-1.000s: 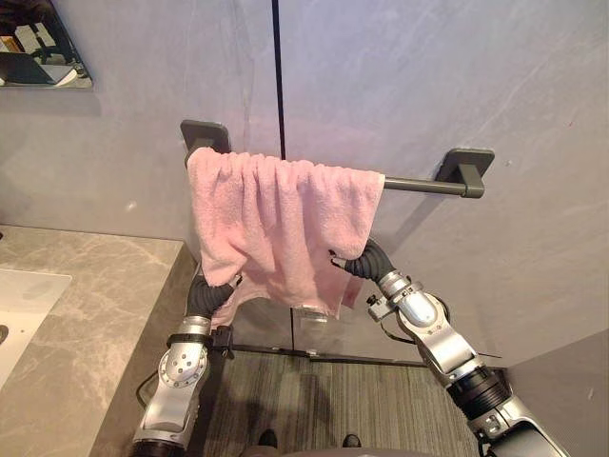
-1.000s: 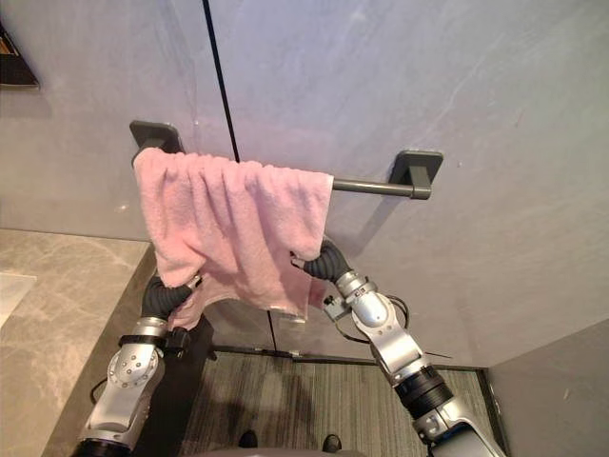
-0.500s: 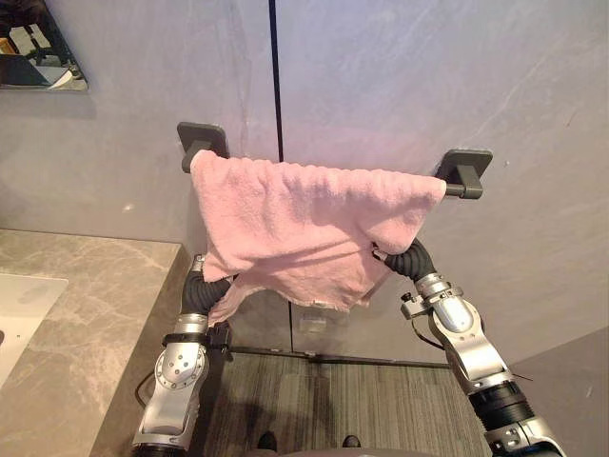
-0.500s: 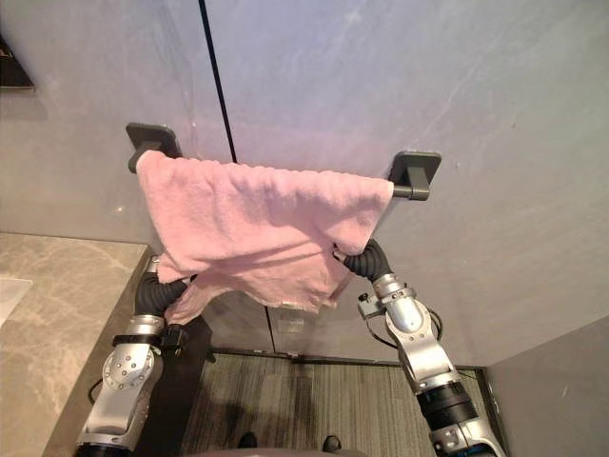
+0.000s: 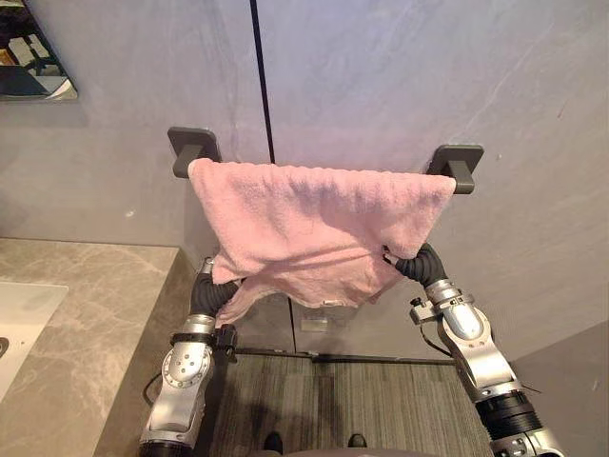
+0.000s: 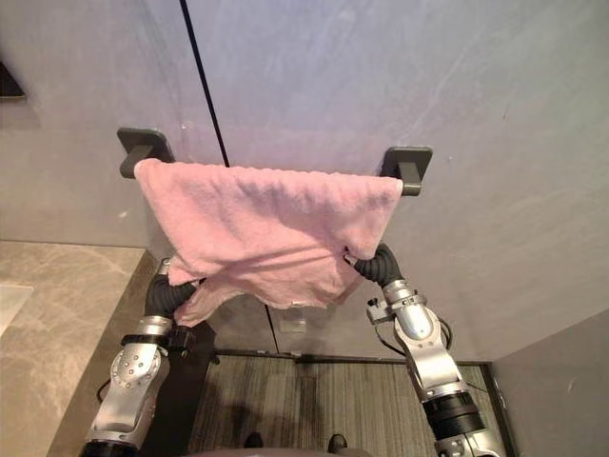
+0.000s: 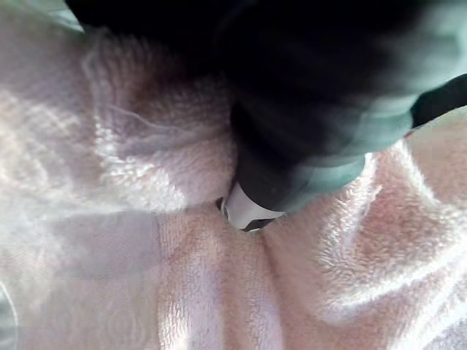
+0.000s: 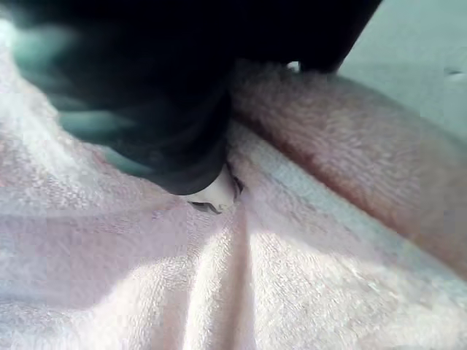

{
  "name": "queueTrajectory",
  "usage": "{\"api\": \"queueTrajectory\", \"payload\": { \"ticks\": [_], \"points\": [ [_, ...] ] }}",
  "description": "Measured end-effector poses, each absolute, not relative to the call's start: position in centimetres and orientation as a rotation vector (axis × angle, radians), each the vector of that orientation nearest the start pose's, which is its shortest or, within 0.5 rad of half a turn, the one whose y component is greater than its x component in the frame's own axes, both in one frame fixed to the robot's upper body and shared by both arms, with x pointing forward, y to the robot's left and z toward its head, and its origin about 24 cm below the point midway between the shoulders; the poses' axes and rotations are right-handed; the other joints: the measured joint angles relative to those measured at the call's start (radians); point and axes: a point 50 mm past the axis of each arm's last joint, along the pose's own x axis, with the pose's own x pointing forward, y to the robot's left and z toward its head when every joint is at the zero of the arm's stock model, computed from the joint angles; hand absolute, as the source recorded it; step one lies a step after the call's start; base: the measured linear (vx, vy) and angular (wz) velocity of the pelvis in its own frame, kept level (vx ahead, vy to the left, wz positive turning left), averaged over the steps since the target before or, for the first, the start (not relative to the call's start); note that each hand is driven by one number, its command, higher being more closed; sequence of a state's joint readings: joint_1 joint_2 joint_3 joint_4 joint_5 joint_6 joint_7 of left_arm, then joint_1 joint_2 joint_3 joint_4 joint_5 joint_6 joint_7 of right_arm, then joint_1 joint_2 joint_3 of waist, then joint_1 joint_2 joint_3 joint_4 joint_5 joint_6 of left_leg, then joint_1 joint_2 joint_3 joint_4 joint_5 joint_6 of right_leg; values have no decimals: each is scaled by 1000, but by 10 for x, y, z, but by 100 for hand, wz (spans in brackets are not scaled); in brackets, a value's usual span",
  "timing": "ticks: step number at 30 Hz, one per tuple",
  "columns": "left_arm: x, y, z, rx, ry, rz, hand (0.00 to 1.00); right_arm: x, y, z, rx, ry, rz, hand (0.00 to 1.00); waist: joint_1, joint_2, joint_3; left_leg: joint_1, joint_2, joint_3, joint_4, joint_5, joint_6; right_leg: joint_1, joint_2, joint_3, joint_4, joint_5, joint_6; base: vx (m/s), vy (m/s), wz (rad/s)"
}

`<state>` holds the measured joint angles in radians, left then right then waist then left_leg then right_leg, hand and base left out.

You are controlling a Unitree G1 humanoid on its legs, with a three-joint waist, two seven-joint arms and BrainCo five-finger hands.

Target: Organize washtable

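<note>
Under pink towel (image 5: 314, 219), left hand (image 7: 306, 146), right hand (image 8: 168, 138): visible from wrist views

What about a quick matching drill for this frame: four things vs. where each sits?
Things:
1. pink towel
2. marble countertop
3. mirror
4. striped carpet

Places:
a. bottom middle, on the floor below the towel
b. spread out between the two dark wall brackets
c. on the wall, top left corner
d. lower left, flat and grey-veined

Pairs: 1-b, 2-d, 3-c, 4-a
</note>
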<state>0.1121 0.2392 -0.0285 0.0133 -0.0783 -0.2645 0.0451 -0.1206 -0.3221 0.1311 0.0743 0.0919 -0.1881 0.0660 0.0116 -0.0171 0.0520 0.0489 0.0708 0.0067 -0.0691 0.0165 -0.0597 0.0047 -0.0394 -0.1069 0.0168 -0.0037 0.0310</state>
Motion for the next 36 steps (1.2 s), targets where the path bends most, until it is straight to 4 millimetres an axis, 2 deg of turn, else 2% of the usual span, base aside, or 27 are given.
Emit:
{"api": "queueTrajectory", "payload": {
  "ticks": [9, 15, 21, 28, 29, 36],
  "points": [
    [228, 194, 18, 148, -26, 18, 100, 274, -166, 64, -211, -163, 216, 100, -2, -2, -1, 1, 1, 10, 1, 0, 0, -12, 0, 10, 17, -6, 1, -10, -3, -3],
    [232, 195, 14, 150, -7, 13, 100, 274, -165, 57, -199, -146, 212, 100, -3, -3, -2, 1, 0, 6, 0, 0, 0, -9, 0, 4, 14, -6, 1, -1, -1, 1],
    [234, 196, 7, 156, 23, 18, 100, 279, -159, 52, -171, -134, 204, 100, -25, -5, -5, 1, -1, -3, -4, 0, 0, 9, 1, -6, -20, 5, 0, 1, -4, 4],
    [238, 193, 6, 142, 25, 28, 100, 282, -155, 47, -152, -120, 168, 100, -28, -6, -6, 13, -1, 4, -19, 0, 0, 24, 2, -2, -46, 15, 3, 0, 0, -1],
    [238, 194, 4, 142, 31, 32, 0, 282, -154, 46, -157, -115, 164, 0, -28, -7, -6, 22, -1, 5, -22, 0, 0, 34, 2, -2, -53, 16, 3, 0, 0, 0],
    [238, 195, 2, 140, 45, 68, 0, 280, -162, 30, -155, -44, 101, 0, -29, -8, -4, 25, -1, 7, -24, -1, -1, 40, 2, -2, -60, 16, 4, 0, 0, 0]
  ]
}}
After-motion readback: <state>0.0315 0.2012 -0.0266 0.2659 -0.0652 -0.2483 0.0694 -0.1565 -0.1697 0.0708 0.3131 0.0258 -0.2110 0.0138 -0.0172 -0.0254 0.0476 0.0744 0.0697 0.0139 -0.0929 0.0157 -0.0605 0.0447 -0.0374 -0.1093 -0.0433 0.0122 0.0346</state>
